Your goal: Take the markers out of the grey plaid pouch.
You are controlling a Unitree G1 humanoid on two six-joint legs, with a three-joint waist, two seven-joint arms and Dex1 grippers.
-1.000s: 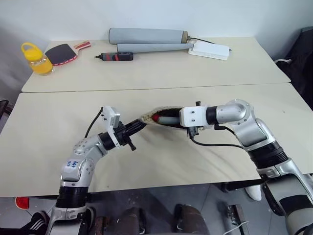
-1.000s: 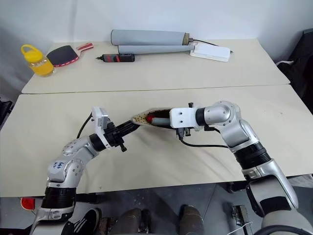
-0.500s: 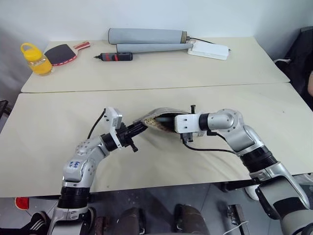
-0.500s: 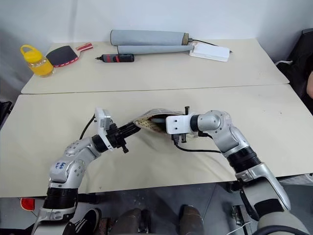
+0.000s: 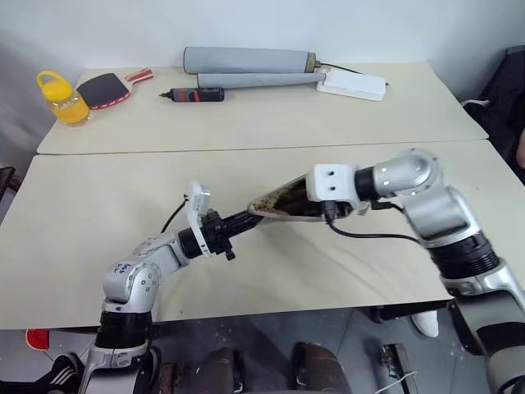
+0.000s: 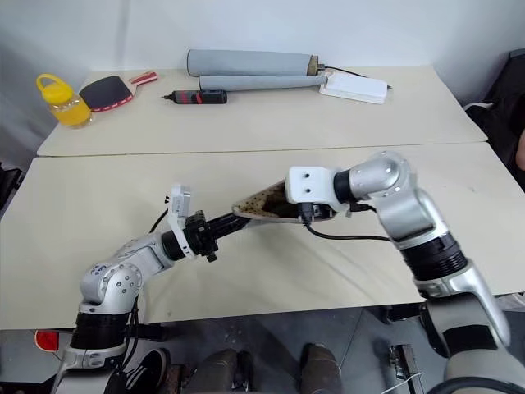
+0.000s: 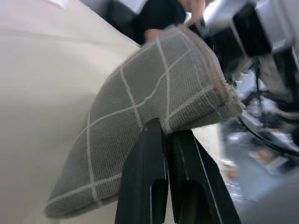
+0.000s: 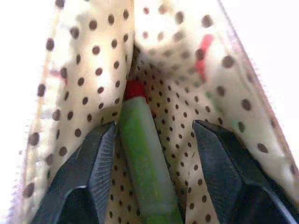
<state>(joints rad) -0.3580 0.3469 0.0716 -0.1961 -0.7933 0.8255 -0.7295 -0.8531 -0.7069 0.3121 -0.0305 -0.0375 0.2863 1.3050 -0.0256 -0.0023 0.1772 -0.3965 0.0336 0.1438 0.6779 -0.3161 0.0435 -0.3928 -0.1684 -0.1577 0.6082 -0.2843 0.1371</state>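
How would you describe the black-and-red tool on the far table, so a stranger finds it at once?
Look at the far table, along its back edge. Just in front of the two long grey rolled tubes, right of the table-tennis paddle, lies the tool. Unlike the tubes, it is short, slim and black with red bands.

The grey plaid pouch point(image 6: 267, 202) is held lifted off the desk, tilted, with its open mouth and tan dotted lining turned upward. Its grey fabric with thin white grid lines is seen pinched at one end. Inside, a green marker point(image 8: 142, 161) is seen lying lengthwise along the lining, with a red tip beyond it.
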